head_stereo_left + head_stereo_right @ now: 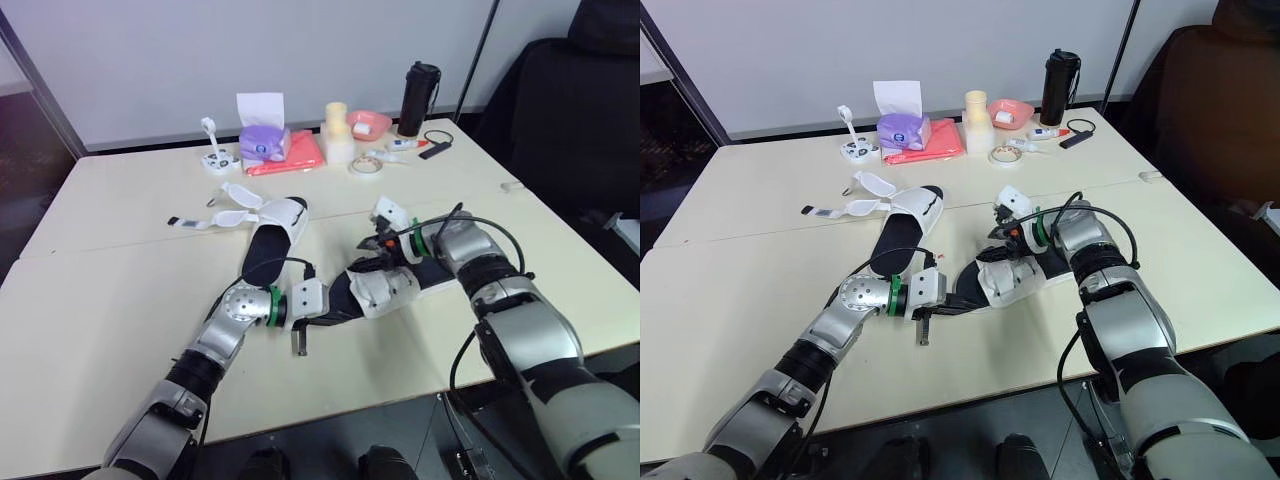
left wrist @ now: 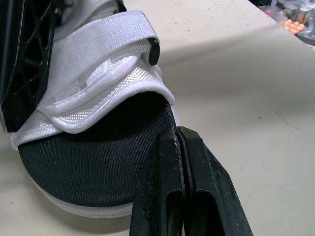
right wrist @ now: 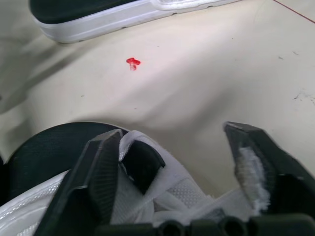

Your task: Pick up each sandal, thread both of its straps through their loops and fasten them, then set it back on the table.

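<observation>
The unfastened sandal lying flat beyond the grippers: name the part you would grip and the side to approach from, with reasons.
Probably the near end of the unfastened sandal, approached from the robot's side: there the sole is bare and points toward the robot, while its loose straps splay left at the far end.

The right pincer (image 3: 171,140) gapes over the near sandal (image 3: 34,162), its white strap (image 3: 167,194) between the fingers. A second sandal (image 3: 108,17) lies beyond. A red mark (image 3: 132,62) dots the tabletop (image 3: 211,73) between them.

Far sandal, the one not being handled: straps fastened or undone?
Undone. The far sandal has its straps splayed out flat on the table beside it, with none across the footbed.
</observation>
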Tool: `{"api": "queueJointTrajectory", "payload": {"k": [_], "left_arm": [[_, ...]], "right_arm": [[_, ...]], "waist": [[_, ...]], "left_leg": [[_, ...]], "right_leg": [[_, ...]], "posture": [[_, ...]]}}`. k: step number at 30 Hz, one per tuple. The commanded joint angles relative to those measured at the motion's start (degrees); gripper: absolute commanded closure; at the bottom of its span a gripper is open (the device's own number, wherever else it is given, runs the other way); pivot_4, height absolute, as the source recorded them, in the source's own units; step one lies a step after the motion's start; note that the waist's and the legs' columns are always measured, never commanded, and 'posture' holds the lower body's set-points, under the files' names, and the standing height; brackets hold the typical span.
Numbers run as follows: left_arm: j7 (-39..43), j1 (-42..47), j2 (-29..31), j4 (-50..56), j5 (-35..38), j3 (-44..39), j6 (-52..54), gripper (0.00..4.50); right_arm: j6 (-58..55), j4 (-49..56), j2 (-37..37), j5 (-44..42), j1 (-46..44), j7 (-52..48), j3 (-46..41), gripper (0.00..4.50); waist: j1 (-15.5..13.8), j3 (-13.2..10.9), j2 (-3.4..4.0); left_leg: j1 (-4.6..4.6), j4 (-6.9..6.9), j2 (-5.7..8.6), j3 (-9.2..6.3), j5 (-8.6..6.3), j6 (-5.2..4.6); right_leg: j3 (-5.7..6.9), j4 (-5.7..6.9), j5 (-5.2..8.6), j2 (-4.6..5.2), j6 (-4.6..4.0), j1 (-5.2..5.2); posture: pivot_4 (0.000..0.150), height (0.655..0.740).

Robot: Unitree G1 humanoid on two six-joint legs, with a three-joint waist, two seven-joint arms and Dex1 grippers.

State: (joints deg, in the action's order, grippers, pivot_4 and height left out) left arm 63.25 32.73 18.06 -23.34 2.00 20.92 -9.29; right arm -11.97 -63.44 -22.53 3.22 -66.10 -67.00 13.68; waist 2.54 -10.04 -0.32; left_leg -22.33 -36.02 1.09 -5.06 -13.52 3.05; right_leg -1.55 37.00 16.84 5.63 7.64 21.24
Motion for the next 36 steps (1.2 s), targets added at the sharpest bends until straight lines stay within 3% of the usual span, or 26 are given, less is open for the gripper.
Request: {"api": "queueJointTrajectory", "payload": {"k": [1, 7, 12, 18, 23, 26, 31, 36], "left_arm": [[0.83, -2.07, 0.80, -1.06, -2.03, 1.92, 1.53, 4.50], [1.00, -2.37, 0.64, -0.62, -2.18, 2.09, 1.75, 4.50], [1.13, -2.28, 0.46, -0.73, -2.26, 1.95, 1.82, 4.50], [1.02, -2.35, 0.55, -0.54, -2.13, 1.71, 2.01, 4.50], [1.24, -2.16, 0.51, -0.02, -1.75, 1.38, 2.14, 4.50], [1.76, -2.26, 0.99, 0.96, -1.24, 1.00, 2.23, 4.50], [2.75, -3.00, 2.97, 6.08, 1.21, -0.77, 4.06, 4.50], [3.59, -4.87, 6.19, 13.86, 3.92, -2.51, 8.09, 4.50]], "right_arm": [[1.63, -3.16, 0.20, 1.76, -0.93, 6.65, -1.25, 1.10], [4.30, -5.76, 1.21, 1.55, -2.37, 14.22, -3.91, 1.10], [3.90, -5.22, -0.10, 0.57, -3.86, 12.31, -5.59, 1.10], [-6.02, 9.07, -4.78, -6.42, -5.45, 3.71, -11.23, 1.10], [-17.90, 32.63, -13.05, -11.18, 3.35, -1.83, -12.86, 1.10], [-20.29, 41.61, -18.07, -12.07, 11.32, -2.63, -13.13, 1.10], [-27.00, 49.78, -25.41, -16.88, 24.47, -6.99, -15.01, 1.10], [-29.37, 52.34, -28.69, -20.83, 30.10, -9.18, -15.95, 1.10]], "waist": [[0.01, 0.00, 0.00], [-0.10, -0.02, 0.01], [-0.10, -0.05, 0.05], [-0.15, -0.25, 0.33], [-0.59, -0.27, 0.38], [-0.73, -0.28, 0.30], [-0.14, -0.37, 0.42], [0.13, -0.42, 0.48]], "left_leg": [[0.03, -0.04, 0.00, 0.00, 0.00, 0.00], [0.04, -0.07, 0.00, -0.03, 0.03, 0.05], [-0.09, 0.08, 0.00, 0.00, 0.03, 0.05], [-0.18, 0.06, 0.01, 0.00, 0.03, 0.05], [-0.28, 0.08, 0.00, -0.02, 0.03, 0.05], [-0.28, 0.07, 0.00, -0.04, 0.03, 0.06], [-0.55, 0.05, 0.00, 0.02, 0.03, 0.05], [-1.10, -0.02, -0.01, 0.06, 0.04, 0.04]], "right_leg": [[0.00, 0.02, -0.01, 0.00, -0.01, -0.05], [-0.03, 0.10, -0.03, -0.01, -0.05, 0.01], [-0.03, 0.00, -0.01, -0.01, -0.02, 0.14], [-0.03, -0.02, -0.01, 0.00, -0.02, 0.18], [-0.01, -0.04, 0.01, 0.00, 0.01, 0.25], [0.04, -0.12, 0.02, 0.00, 0.04, 0.20], [-0.02, -0.06, 0.02, 0.01, 0.03, 0.48], [-0.11, 0.19, 0.01, 0.00, 0.01, 1.24]], "posture": [[0.150, 0.7400], [0.150, 0.7400], [0.150, 0.7400], [0.150, 0.7400], [0.150, 0.7400], [0.150, 0.7400], [0.150, 0.7400], [0.150, 0.7400]]}}
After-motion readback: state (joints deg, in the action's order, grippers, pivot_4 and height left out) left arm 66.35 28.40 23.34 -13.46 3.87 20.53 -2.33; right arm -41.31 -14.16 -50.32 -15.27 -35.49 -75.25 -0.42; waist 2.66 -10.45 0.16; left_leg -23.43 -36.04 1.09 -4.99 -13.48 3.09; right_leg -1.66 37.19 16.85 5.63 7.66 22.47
